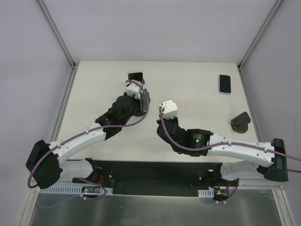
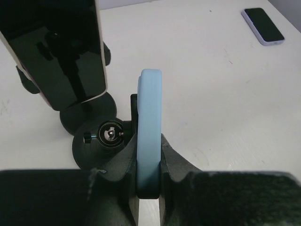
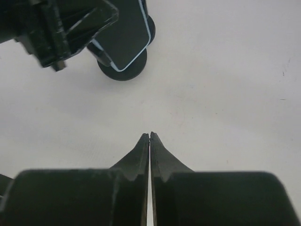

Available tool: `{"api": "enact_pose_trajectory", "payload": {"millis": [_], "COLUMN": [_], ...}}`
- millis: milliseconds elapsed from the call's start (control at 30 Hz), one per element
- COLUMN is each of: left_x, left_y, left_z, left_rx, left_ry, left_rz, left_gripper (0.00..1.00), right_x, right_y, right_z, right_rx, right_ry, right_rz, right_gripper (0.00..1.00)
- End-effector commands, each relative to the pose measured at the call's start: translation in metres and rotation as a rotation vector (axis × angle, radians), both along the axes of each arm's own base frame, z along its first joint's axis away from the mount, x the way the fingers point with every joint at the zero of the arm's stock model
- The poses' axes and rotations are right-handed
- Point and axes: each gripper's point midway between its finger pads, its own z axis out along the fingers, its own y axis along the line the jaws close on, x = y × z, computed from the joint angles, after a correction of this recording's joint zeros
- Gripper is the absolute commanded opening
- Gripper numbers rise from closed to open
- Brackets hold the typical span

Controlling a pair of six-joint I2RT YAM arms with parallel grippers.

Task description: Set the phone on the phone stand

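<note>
Left claw [image 2: 148,157] pinches the blue phone [image 2: 149,103] edge-up, likely for slotting, just beside a stand [image 2: 87,117] already carrying another phone [image 2: 61,52]; right claw [image 3: 149,137] rests pressed together.

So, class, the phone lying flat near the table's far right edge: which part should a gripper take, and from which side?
Take the phone across its two long edges, near mid-length, coming straight down from above. It lies flat, screen up, on the table, so only its thin edges can be pinched, and the long pair spans less.
</note>
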Motion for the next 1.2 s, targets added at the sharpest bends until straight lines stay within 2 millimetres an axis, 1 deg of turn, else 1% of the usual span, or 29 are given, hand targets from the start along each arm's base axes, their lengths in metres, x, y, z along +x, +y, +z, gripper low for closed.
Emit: {"api": "enact_pose_trajectory", "payload": {"millis": [0, 33, 67, 100, 133, 167, 200, 233, 267, 333, 367, 433, 500, 600, 633, 667, 700, 733, 767, 800, 833, 867, 900, 967, 1000, 1033, 1100, 1133, 1167], "left_x": [-0.05, -0.062, -0.069, -0.078, -0.089, -0.107, -0.118, -0.128, -0.143, -0.154, -0.164, -0.169, -0.174, -0.174, -0.174, -0.173, -0.175, -0.175, -0.172, -0.17, -0.169, -0.167, -0.163, -0.16, -0.158, -0.156, -0.142, -0.136, -0.123], "left_y": [-0.003, -0.012, -0.016, -0.021, -0.026, -0.035, -0.039, -0.04, -0.044, -0.045, -0.047, -0.05, -0.05, -0.053, -0.055, -0.055, -0.058, -0.059, -0.059, -0.061, -0.062, -0.062, -0.063, -0.065, -0.066, -0.067, -0.067, -0.067, -0.065], "left_z": [-0.053, -0.041, -0.036, -0.03, -0.017, -0.009, -0.002, 0.01, 0.016, 0.03, 0.034, 0.044, 0.044, 0.041, 0.041, 0.041, 0.043, 0.045, 0.046, 0.047, 0.048, 0.049, 0.049, 0.045, 0.041, 0.039, 0.033, 0.029, 0.026], "left_rx": [0.105, 0.062, 0.04, 0.026, -0.006, -0.035, -0.035, -0.051, -0.067, -0.065, -0.074, -0.061, -0.044, -0.029, -0.028, -0.028, -0.04, -0.044, -0.042, -0.043, -0.04, -0.032, -0.029, -0.016, -0.009, -0.001, 0.02, 0.03, 0.046], "left_ry": [0.176, 0.163, 0.159, 0.15, 0.125, 0.122, 0.096, 0.065, 0.06, 0.029, 0.033, 0.004, 0.001, -0.001, 0.003, 0.004, 0.011, 0.012, 0.004, 0.003, -0.002, -0.017, -0.02, -0.024, -0.018, -0.021, -0.053, -0.067, -0.086], "left_rz": [-0.214, -0.294, -0.339, -0.4, -0.468, -0.582, -0.659, -0.711, -0.796, -0.865, -0.926, -0.98, -1.021, -1.066, -1.083, -1.096, -1.139, -1.154, -1.163, -1.171, -1.176, -1.181, -1.181, -1.187, -1.185, -1.178, -1.118, -1.082, -1.006], "left_gripper": [0.0, 0.0, 0.0, 0.0, 0.0, 0.0, 0.0, 0.0, 0.0, 0.0, 0.0, 0.0, 0.0, 0.0, 0.0, 0.0, 0.0, 0.0, 0.0, 0.0, 0.0, 0.0, 0.0, 0.0, 0.0, 0.0, 0.0, 0.0, 0.0], "right_x": [0.008, 0.009, 0.008, 0.003, 0.0, -0.002, -0.011, -0.015, -0.02, -0.032, -0.035, -0.038, -0.037, -0.04, -0.04, -0.043, -0.042, -0.039, -0.039, -0.036, -0.034, -0.033, -0.031, -0.027, -0.025, -0.024, -0.02, -0.018, -0.008], "right_y": [-0.027, -0.027, -0.026, -0.021, -0.02, -0.02, -0.015, -0.016, -0.014, -0.01, -0.008, -0.003, 0.003, 0.017, 0.022, 0.028, 0.03, 0.033, 0.035, 0.035, 0.037, 0.037, 0.037, 0.036, 0.037, 0.038, 0.039, 0.039, 0.042], "right_z": [0.011, 0.007, 0.013, -0.003, -0.006, -0.001, -0.003, -0.008, -0.002, -0.006, -0.006, -0.01, -0.017, -0.021, -0.025, -0.019, -0.02, -0.027, -0.028, -0.029, -0.035, -0.035, -0.037, -0.037, -0.036, -0.035, -0.035, -0.041, -0.035], "right_rx": [0.024, -0.012, 0.025, 0.032, 0.045, 0.065, 0.104, 0.107, 0.113, 0.125, 0.113, 0.119, 0.11, 0.135, 0.137, 0.153, 0.152, 0.138, 0.137, 0.14, 0.138, 0.147, 0.148, 0.169, 0.182, 0.193, 0.239, 0.263, 0.368], "right_ry": [-0.009, -0.011, -0.015, 0.048, 0.067, 0.055, 0.095, 0.109, 0.083, 0.095, 0.079, 0.089, 0.108, 0.126, 0.144, 0.14, 0.146, 0.159, 0.161, 0.164, 0.189, 0.196, 0.201, 0.192, 0.182, 0.187, 0.227, 0.262, 0.321], "right_rz": [0.058, 0.12, 0.178, 0.288, 0.341, 0.404, 0.517, 0.565, 0.641, 0.77, 0.82, 0.886, 0.931, 1.007, 1.025, 1.06, 1.07, 1.079, 1.094, 1.1, 1.107, 1.115, 1.113, 1.1, 1.097, 1.092, 1.052, 1.011, 0.905], "right_gripper": [0.06, 0.13, 0.17, 0.21, 0.3, 0.37, 0.45, 0.6, 0.68, 0.83, 0.85, 0.88, 0.88, 0.88, 0.88, 0.88, 0.88, 0.87, 0.87, 0.83, 0.79, 0.75, 0.65, 0.49, 0.29, 0.19, 0.01, 0.0, 0.0]}}
